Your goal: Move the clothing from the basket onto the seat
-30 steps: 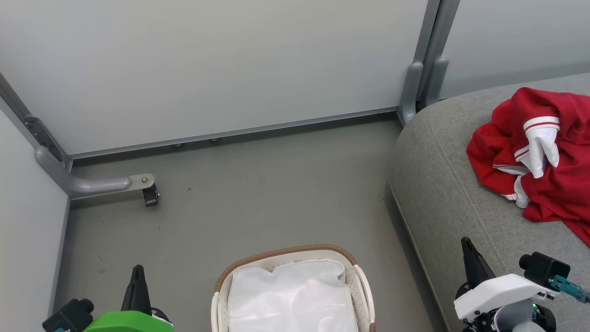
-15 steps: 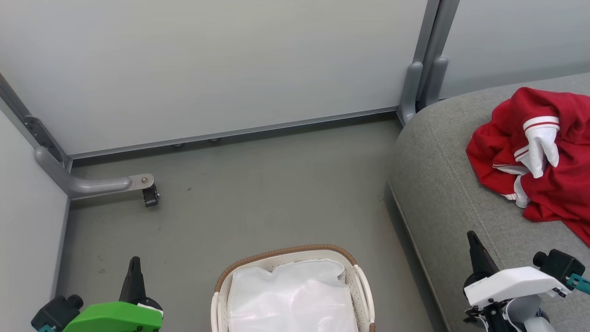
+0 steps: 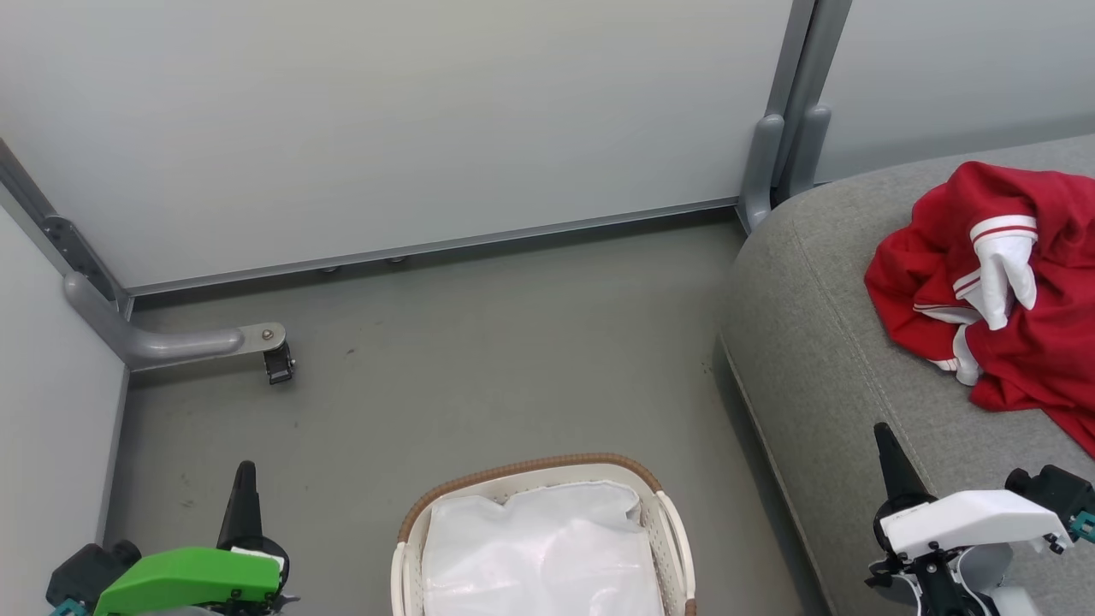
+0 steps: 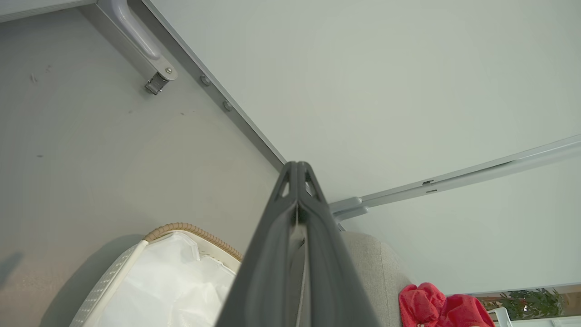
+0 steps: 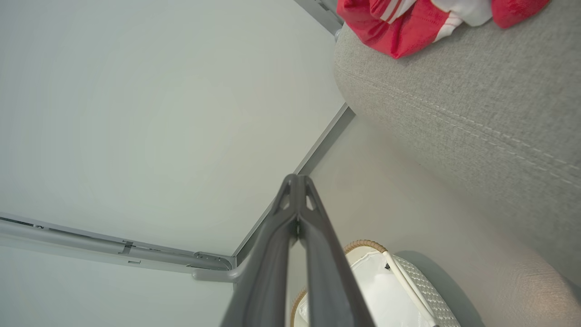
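Note:
The red clothing (image 3: 1009, 291) with white trim lies crumpled on the grey seat (image 3: 821, 359) at the right; it also shows as red clothing (image 5: 399, 22) on the seat (image 5: 476, 113) and as a small red heap (image 4: 435, 309). The white basket (image 3: 667, 522) with a brown rim stands at the bottom centre, holding just its white liner (image 3: 539, 556). My left gripper (image 3: 242, 492) is shut and empty, left of the basket. My right gripper (image 3: 890, 462) is shut and empty, over the seat's front edge. Both wrist views show fingers pressed together, left (image 4: 297, 181) and right (image 5: 296, 195).
Pale partition walls (image 3: 411, 120) close off the back and left. A grey metal foot with a small caster (image 3: 278, 364) juts onto the floor at left. A grey post (image 3: 778, 145) stands in the corner by the seat. Grey floor (image 3: 479, 359) lies between basket and wall.
Both arms have drawn outward: the left gripper moved left, the right gripper moved right. Clothing and basket have not moved.

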Tool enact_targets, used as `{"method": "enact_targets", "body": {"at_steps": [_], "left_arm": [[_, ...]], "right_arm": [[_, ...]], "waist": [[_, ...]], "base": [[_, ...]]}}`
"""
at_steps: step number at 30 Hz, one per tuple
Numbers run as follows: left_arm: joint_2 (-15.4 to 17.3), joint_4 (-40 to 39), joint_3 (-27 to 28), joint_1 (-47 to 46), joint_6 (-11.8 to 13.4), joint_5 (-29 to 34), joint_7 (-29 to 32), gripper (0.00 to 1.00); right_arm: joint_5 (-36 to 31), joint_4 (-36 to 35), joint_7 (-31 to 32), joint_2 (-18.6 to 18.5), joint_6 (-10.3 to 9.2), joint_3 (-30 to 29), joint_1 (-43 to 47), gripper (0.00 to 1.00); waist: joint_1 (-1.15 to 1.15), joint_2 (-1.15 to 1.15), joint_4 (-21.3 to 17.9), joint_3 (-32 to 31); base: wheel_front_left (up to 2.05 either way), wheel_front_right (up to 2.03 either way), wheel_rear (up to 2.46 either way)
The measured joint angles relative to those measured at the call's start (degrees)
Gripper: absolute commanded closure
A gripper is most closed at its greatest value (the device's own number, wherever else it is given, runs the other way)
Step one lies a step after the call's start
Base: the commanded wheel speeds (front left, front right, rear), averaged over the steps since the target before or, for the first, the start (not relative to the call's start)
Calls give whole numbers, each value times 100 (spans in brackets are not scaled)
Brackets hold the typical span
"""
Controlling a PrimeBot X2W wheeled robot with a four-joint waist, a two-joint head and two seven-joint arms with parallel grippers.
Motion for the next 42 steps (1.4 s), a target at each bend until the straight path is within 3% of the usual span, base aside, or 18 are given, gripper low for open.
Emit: {"method": "enact_targets", "body": {"at_steps": [42], "left_arm": [[8,-171,226,-321,-127,-2072,580,100]], "right_arm": [[2288,-230,566,18,-2,-290,-110,100]], "waist": [[0,0,-18,-1]], "base": [[0,0,0]]}}
